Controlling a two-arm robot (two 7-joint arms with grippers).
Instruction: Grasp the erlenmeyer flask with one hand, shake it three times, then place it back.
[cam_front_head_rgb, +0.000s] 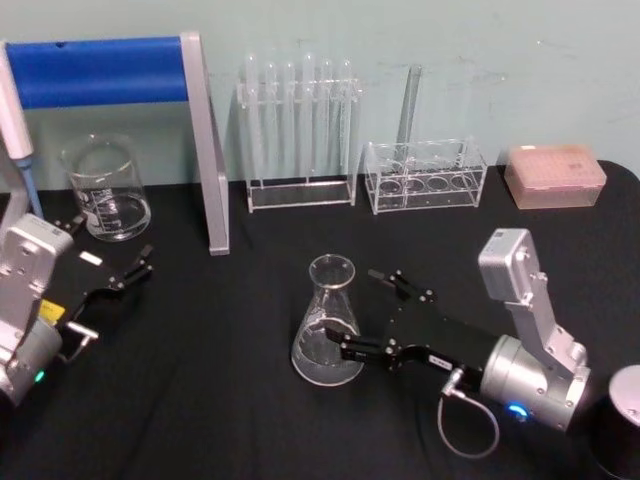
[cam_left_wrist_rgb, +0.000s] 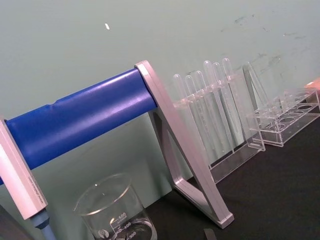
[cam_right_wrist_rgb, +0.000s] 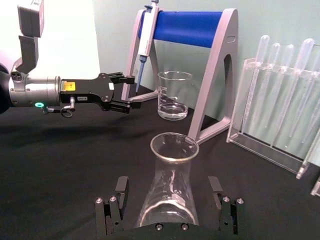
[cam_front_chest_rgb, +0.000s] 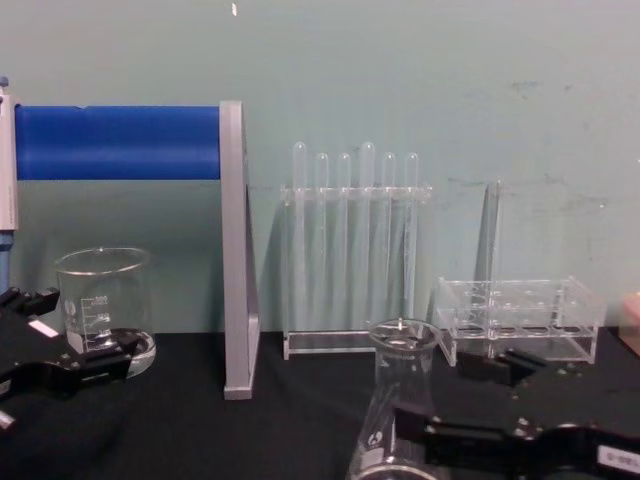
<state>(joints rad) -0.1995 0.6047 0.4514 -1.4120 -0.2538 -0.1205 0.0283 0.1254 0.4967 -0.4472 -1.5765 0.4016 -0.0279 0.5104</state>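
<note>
Near the middle of the black table, the erlenmeyer flask is standing upright, its upper part being approached by the right gripper, whose fingers are spread wide and clear of the glass. At far left, the left gripper is being held beside the beaker, fingers apart and holding nothing.
</note>
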